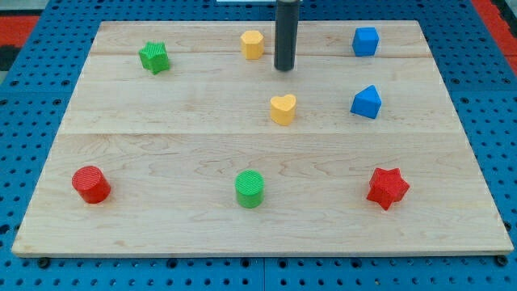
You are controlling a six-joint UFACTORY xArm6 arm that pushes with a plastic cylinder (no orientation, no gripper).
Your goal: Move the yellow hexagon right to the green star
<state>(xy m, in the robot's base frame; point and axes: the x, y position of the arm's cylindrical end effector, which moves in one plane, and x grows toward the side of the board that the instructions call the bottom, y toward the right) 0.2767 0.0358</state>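
Note:
The yellow hexagon (253, 44) stands near the view's top, a little left of centre. The green star (154, 57) lies at the top left, well to the left of the hexagon. My tip (283, 68) is just right of the hexagon and slightly below it, with a small gap between them. A yellow heart (283, 108) sits below my tip.
A blue cube (365, 41) is at the top right and a blue triangular block (366, 102) below it. A red cylinder (91, 184) is at the bottom left, a green cylinder (250, 189) at the bottom centre, a red star (388, 187) at the bottom right.

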